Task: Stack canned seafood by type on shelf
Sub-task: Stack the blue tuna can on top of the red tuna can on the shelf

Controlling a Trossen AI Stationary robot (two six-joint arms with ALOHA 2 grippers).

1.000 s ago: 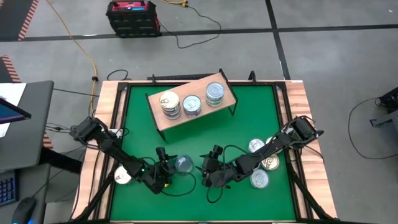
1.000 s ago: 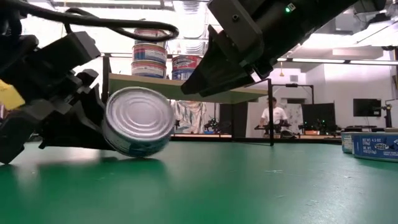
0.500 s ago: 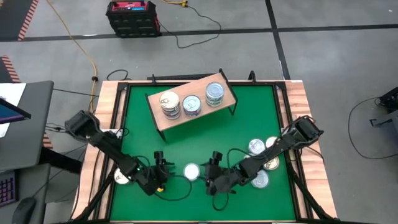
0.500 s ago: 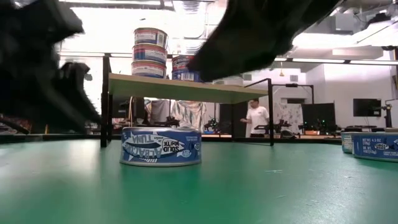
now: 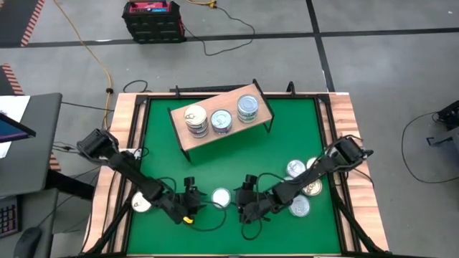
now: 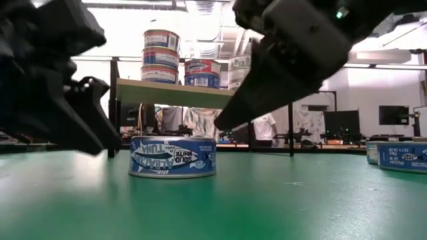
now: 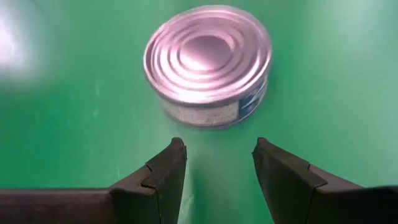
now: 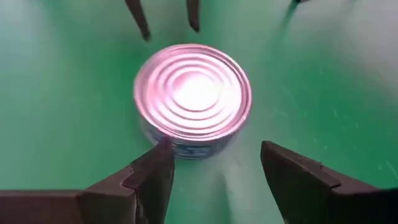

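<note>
A flat round tin [image 5: 221, 197] of canned seafood lies on the green table between my two grippers. Its ringed silver face [image 7: 208, 53] is up, and its blue label [image 6: 172, 157] reads upside down. My left gripper [image 7: 217, 158] is open on the tin's left, with its fingertips just short of it. My right gripper [image 8: 221, 158] is open on the tin's right, slanting down, with the tin just beyond its fingertips. The shelf [image 5: 188, 137] at the far middle carries three stacks of tins [image 5: 221, 120].
Several more tins [image 5: 300, 188] lie at the table's right side under my right arm. One tin [image 5: 142, 203] lies at the left edge beside my left arm. Open green table lies between the shelf and the grippers. People stand in the room behind the table [image 6: 267, 127].
The tin leaned tilted on its edge against my left gripper, with one round face toward the near side. It has dropped flat onto the table and sits a little nearer the right. My left gripper has drawn back, risen slightly and rolled. My right gripper has come closer to the tin.
</note>
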